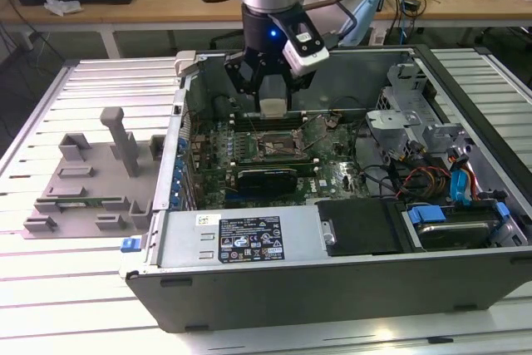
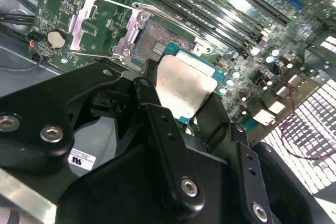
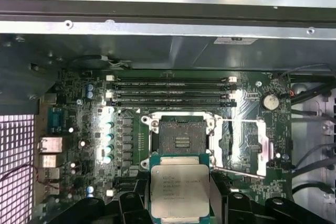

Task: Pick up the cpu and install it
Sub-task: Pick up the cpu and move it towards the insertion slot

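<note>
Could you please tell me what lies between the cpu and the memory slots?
In the first wrist view, the open, empty socket lies between the cpu, held by the gripper, and the memory slots.

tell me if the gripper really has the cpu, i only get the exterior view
Observer: Yes. In both wrist views the gripper is shut on the cpu, its silver top showing.
Operator: is the socket open
Observer: Yes. In the first wrist view the socket is uncovered, its metal frame flipped aside.
Operator: seated yet
Observer: No. The socket's contacts lie bare; the cpu is not in it.
</note>
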Controlling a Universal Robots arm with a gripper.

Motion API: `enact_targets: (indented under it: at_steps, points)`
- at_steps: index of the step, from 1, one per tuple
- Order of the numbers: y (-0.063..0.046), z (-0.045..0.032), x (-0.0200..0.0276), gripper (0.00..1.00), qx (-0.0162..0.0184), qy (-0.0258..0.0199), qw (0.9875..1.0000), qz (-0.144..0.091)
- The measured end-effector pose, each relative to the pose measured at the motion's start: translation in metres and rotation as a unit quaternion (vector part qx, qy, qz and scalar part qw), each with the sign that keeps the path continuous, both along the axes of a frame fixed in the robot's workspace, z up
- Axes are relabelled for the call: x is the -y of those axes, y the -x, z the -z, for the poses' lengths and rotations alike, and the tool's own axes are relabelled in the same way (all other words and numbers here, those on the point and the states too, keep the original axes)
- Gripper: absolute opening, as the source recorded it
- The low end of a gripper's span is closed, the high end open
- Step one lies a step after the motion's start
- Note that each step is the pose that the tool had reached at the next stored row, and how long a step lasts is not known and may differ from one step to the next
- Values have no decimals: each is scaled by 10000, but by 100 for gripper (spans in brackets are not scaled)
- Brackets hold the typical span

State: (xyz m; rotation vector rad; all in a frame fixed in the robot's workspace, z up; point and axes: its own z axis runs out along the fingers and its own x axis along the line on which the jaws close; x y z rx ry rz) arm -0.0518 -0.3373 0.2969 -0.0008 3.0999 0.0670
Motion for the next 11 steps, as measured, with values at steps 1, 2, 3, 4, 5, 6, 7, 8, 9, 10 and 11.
enact_targets:
  at_steps: [1,2,3,4,5,6,7,8,9,10,11]
  points:
    - [-5,19,-13,54,0,0,10000,1]
    - [-10,38,-27,54,0,0,10000,2]
    - [-18,74,-49,54,1,-2,10000,1]
    - [-25,100,-55,54,0,-1,10000,0]
    - [-29,118,-56,54,0,-1,10000,1]
    - [-34,139,-57,54,0,0,10000,1]
    - [-38,162,-57,54,0,-1,10000,1]
    - [-43,212,-57,54,1,-1,10000,1]
    - [-43,224,-58,54,0,-1,10000,1]
    - [-43,223,-57,54,0,0,10000,1]
    - [-43,224,-57,54,0,0,10000,1]
